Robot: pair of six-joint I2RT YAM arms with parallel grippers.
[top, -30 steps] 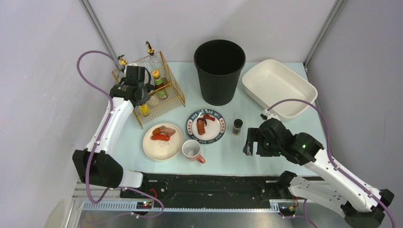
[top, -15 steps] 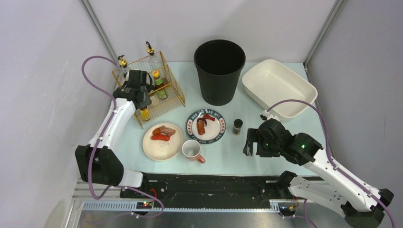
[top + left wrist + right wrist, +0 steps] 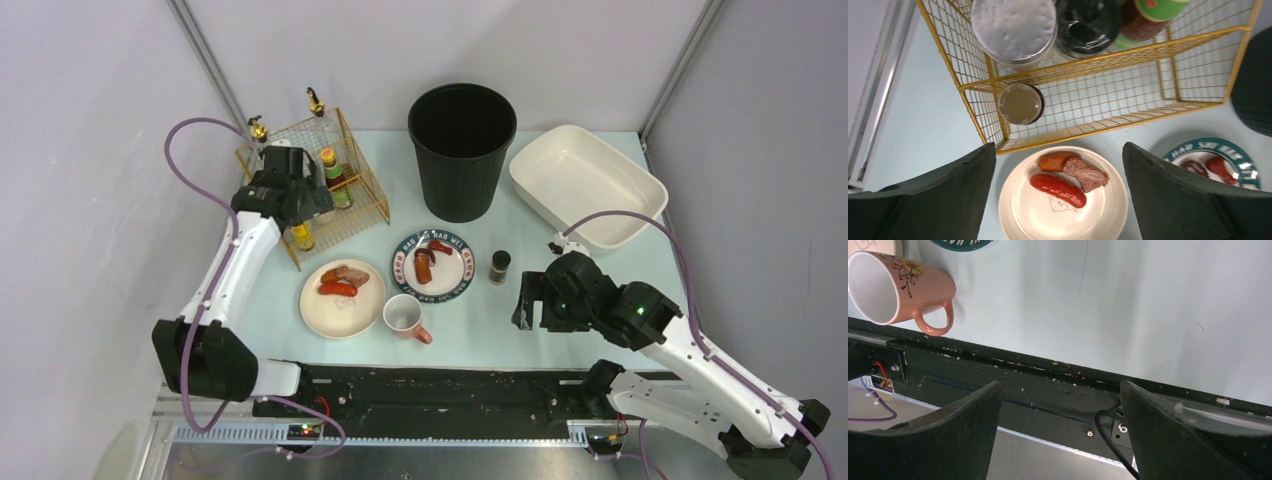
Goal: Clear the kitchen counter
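Two sets of fingers, and both are spread wide with nothing in them. Nearest me, the black rail [image 3: 440,385] runs along the front of the mint-green surface [image 3: 480,320], which fills the middle of the overhead view and carries everything else. My right gripper [image 3: 1058,390] hangs over that front edge on the right side, and its wrist view shows only bare surface and rail between the fingers. To its left, close to the rail, is a pink mug [image 3: 405,318] with its handle toward the rail. Just left of the mug lies a cream plate [image 3: 345,312] with a red sausage [image 3: 1058,190] and other scraps of food. To the right of that is a teal-rimmed plate [image 3: 395,262] with more sausage pieces. A small dark-lidded jar [image 3: 499,266] stands just right of that plate. Farther back on the left, my left gripper [image 3: 1058,150] hovers above the near side of a gold wire basket [image 3: 1098,55], which holds several bottles and jars. At the back stand a black bin [image 3: 461,150] in the middle and a white basin [image 3: 585,180] to its right.
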